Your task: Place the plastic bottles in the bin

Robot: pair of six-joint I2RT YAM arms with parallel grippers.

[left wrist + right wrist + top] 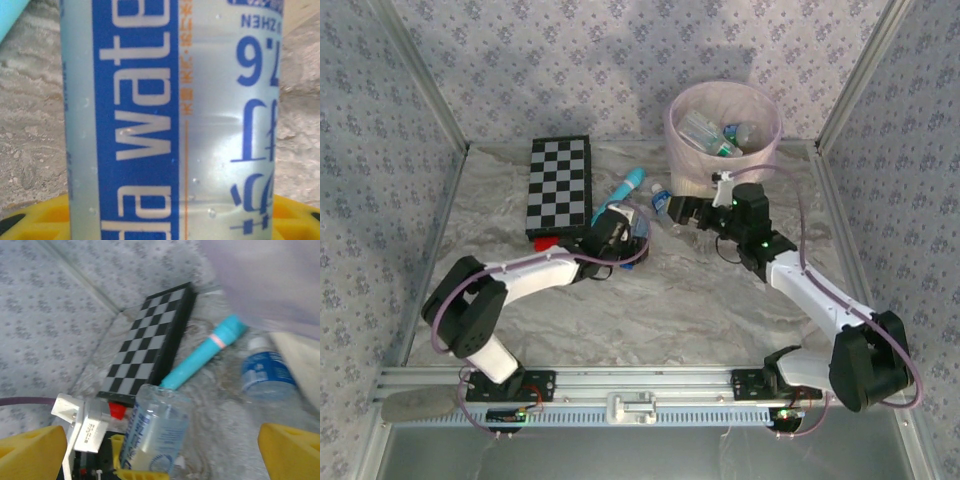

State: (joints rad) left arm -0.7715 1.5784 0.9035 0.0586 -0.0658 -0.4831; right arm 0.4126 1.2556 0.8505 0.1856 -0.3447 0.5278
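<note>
Right wrist view catches a clear bottle [155, 432] with a blue label, standing tilted in the clamp of the left gripper [623, 238] near the middle of the table [700, 300]. Up close from the left wrist, the label fills the picture, with the yellow fingers [42, 217] pressed in at both sides of the bottle. Whether the bottle rests on the table or is raised off it cannot be told. It sits just right of the checkerboard [150, 345] and beside the near end of a teal wand [200, 360]. A second bottle [267, 375], blue-labelled with a pale cap, lies on the table just right of the wand, between it and the bin [672, 125]. The right gripper [686, 212] hangs just right of that bottle with its jaws spread wide and nothing between them. At far right the pink-lined bin stands with several bottles [705, 135] inside.
</note>
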